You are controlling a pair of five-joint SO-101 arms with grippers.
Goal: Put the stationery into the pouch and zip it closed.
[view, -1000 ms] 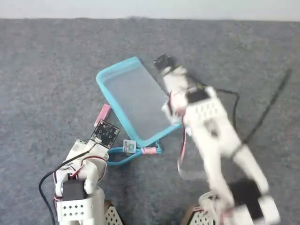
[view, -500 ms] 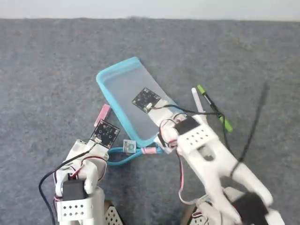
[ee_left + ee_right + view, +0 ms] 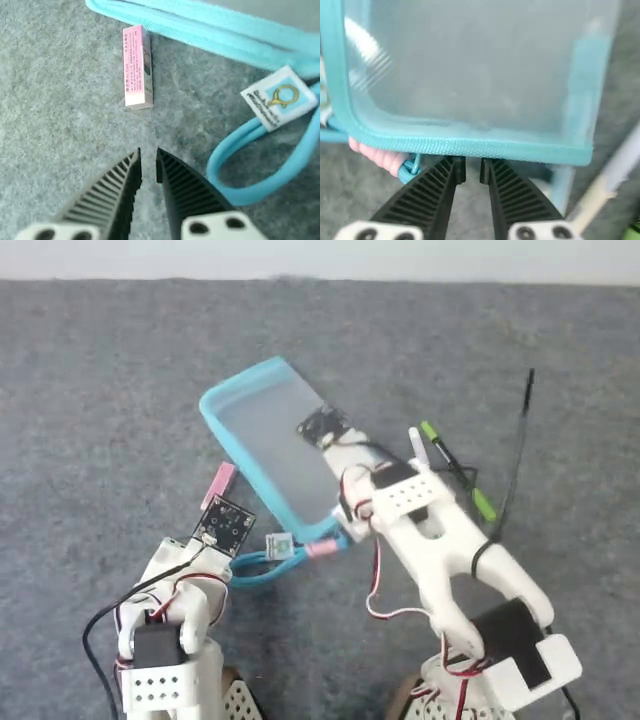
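Bare carpet (image 3: 55, 110) lies open between the left gripper (image 3: 148, 153) and the pink eraser (image 3: 136, 67). The blue strap loop (image 3: 250, 167) lies just beside that gripper. The pouch (image 3: 470, 147) rim lies across the right gripper (image 3: 472, 163) tips.

The desk (image 3: 100, 390) is a mottled grey, like carpet. The pouch (image 3: 265, 435) has a turquoise border round a frosted, see-through panel. Its loop (image 3: 260, 165) is turquoise too, its tag (image 3: 278, 97) is white with blue and yellow print, and its zip pull (image 3: 380, 155) is pink. The eraser (image 3: 136, 67) is pink with a paler label. A green pen (image 3: 455, 468) lies by a white pen (image 3: 418, 452). The left tool (image 3: 148, 162) and right tool (image 3: 472, 170) are black and ribbed.
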